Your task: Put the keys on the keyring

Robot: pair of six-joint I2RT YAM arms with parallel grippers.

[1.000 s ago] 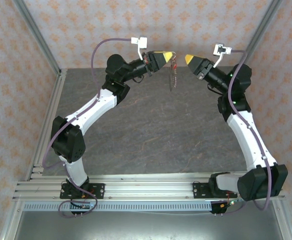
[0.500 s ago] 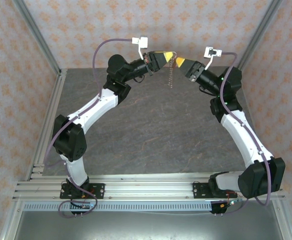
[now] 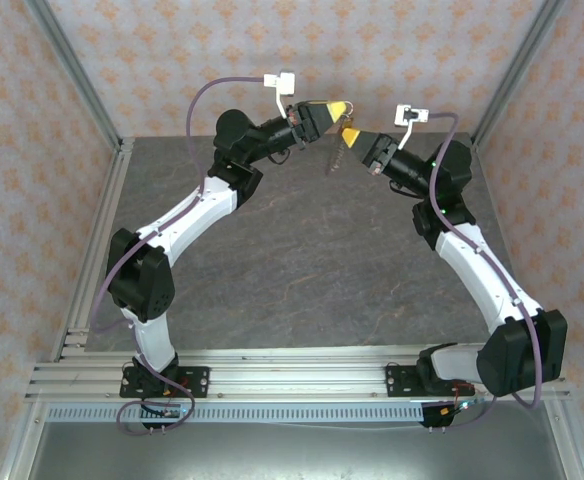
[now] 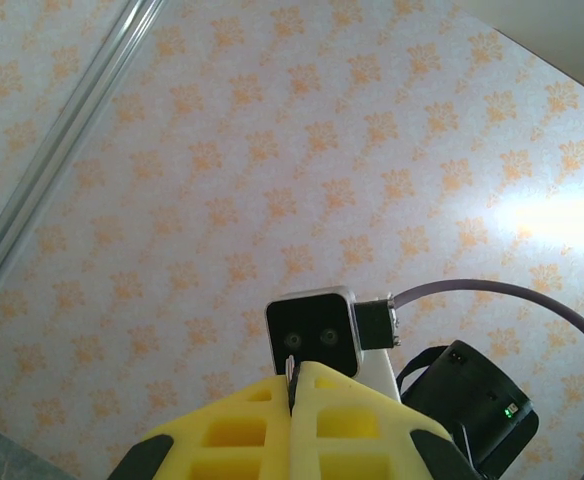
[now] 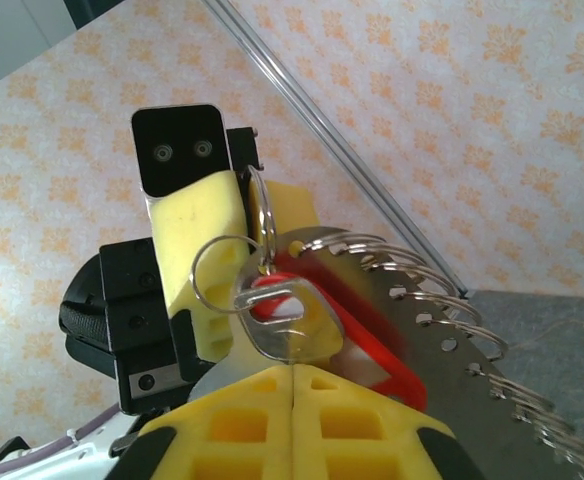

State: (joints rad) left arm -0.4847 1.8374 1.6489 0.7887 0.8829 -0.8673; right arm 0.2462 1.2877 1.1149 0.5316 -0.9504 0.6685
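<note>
High at the back of the table my two grippers meet tip to tip. My left gripper is shut on a thin wire ring; a sliver of that metal shows between its yellow fingers. From it hangs the keyring, a grey metal plate with several split rings along one edge, also seen hanging. The keys, a silver key head with a red tag behind it, sit against the plate. My right gripper is shut on the key's lower part. A small ring passes through the key's slot.
The dark grey tabletop lies well below both grippers. Aluminium posts and patterned walls close in the back and sides. The right wrist's camera faces my left gripper at close range.
My right arm has swung left until its gripper met the left one, and its jaws went from open to shut on the key. The hanging plate has tilted slightly. The left arm held still.
</note>
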